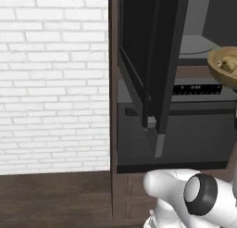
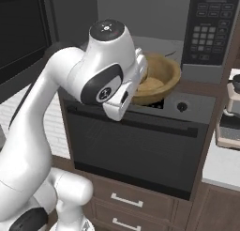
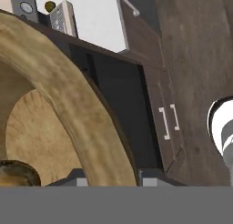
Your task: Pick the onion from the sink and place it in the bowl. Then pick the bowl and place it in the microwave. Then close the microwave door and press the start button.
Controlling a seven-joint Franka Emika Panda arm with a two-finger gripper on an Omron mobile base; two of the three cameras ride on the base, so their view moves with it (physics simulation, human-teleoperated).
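The white arm rose from the base, bent sharply at its dark-jointed elbow and reached forward and up — its wrist turned away from the right base camera. The pincer (image 3: 109,177) sat clamped astride the bowl's (image 3: 68,109) rim, fingertips (image 3: 152,176) barely showing

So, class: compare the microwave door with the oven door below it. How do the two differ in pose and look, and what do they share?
The microwave door stands swung open, edge-on to the left base view; the oven door sits shut, flat in its front. The microwave door hangs upright on a side hinge, while the oven door is a wide panel with a bar along its top. Both are dark, glassy panels built into the same cabinet column.
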